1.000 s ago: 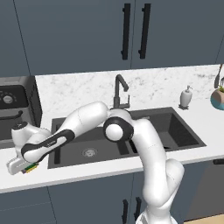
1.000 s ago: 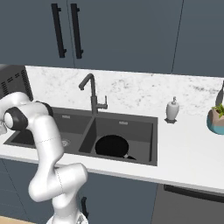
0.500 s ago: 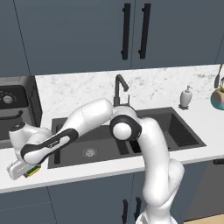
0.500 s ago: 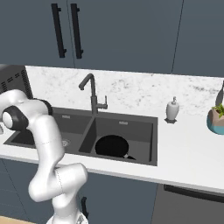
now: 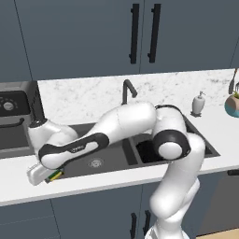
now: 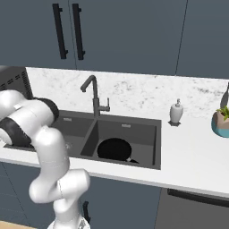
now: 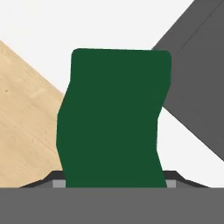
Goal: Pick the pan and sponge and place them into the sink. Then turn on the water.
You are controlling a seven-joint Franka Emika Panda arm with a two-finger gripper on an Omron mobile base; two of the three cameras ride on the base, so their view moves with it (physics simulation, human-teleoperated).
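Observation:
My gripper (image 5: 46, 176) hangs low over the front strip of counter just left of the sink (image 5: 112, 161), shut on the sponge (image 5: 56, 175). In the hand view the sponge's green face (image 7: 113, 118) rises between the fingertips, with white counter behind it and the dark sink (image 7: 197, 87) to the right. The black pan (image 6: 114, 150) lies flat in the right basin of the sink (image 6: 76, 129). The tall dark tap (image 6: 91, 89) stands behind the divider, also seen as the tap (image 5: 127, 89) above my arm.
A white soap dispenser (image 5: 199, 102) and a teal plant pot (image 5: 232, 105) stand on the counter right of the sink. A grey stove (image 5: 9, 112) sits at the far left. My elbow arches over the basins. Wooden floor (image 7: 26, 122) lies below the counter edge.
The hand has shifted a little to the right with the sponge, and the elbow has swung right over the sink. The pan has not moved.

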